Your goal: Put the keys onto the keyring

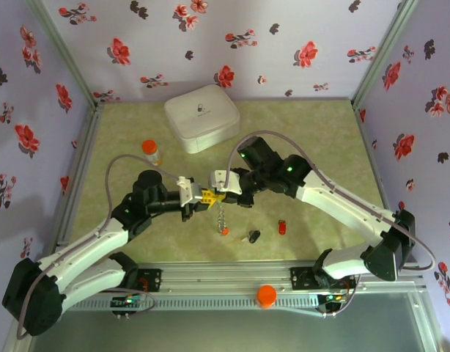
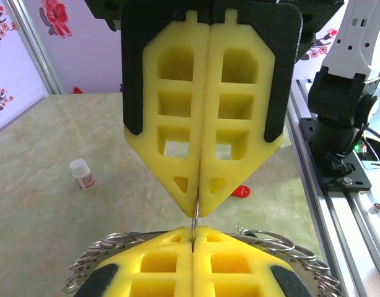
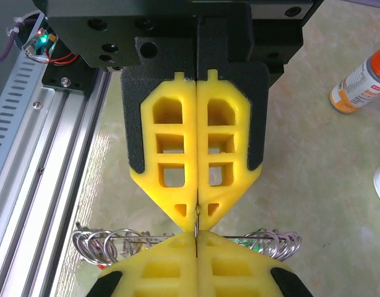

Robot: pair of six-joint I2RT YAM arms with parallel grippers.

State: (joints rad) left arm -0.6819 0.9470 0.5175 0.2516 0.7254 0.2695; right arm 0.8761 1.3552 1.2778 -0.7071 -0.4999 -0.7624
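A white case (image 1: 201,117) sits near an orange-capped pill bottle (image 1: 151,152) on the table (image 1: 320,136).

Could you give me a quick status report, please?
Left pincer, right pincer shut on ring, tip to tip. Red key, black key loose on table.

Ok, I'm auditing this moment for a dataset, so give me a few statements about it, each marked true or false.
1. The left gripper and the right gripper are both shut, tip to tip, on the keyring. True.
2. The black key is held in the right gripper. False: it lies loose on the table, nearer the arm bases than the grippers.
3. The red key lies on the table, apart from the keyring. True.
4. The pill bottle has a blue cap. False: the cap is orange.
5. The white case sits at the near edge by the arm bases. False: it sits at the far side, near the back wall.
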